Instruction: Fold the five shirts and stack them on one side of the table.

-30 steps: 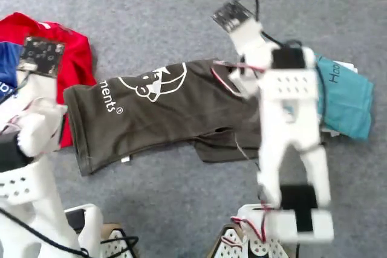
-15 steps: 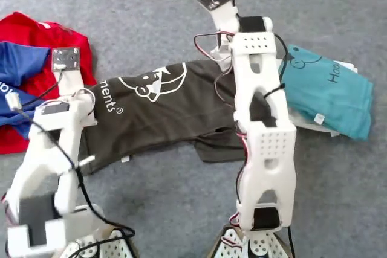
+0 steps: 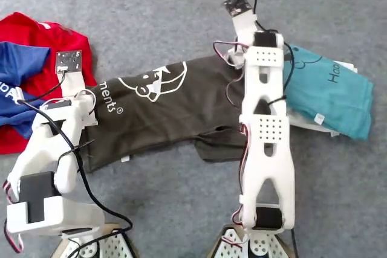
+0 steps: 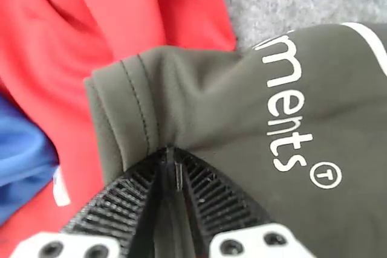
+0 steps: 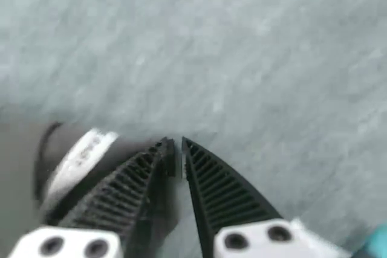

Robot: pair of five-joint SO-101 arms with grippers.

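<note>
The dark shirt (image 3: 175, 110) lies stretched across the middle of the counter (image 3: 151, 10). The left gripper (image 4: 172, 164) is clamped on its hem corner at 9 o'clock. The right gripper (image 5: 175, 152) looks shut just beside the collar edge at 1 o'clock. A fold seems in hand; next, both ends likely need lifting together and carrying over evenly. Bare counter lies at 12 and 6 o'clock. The red shirt (image 3: 36, 34) and blue shirt (image 3: 18, 64) crowd 9 o'clock, and the folded teal shirt (image 3: 329, 92) sits at 3.
</note>
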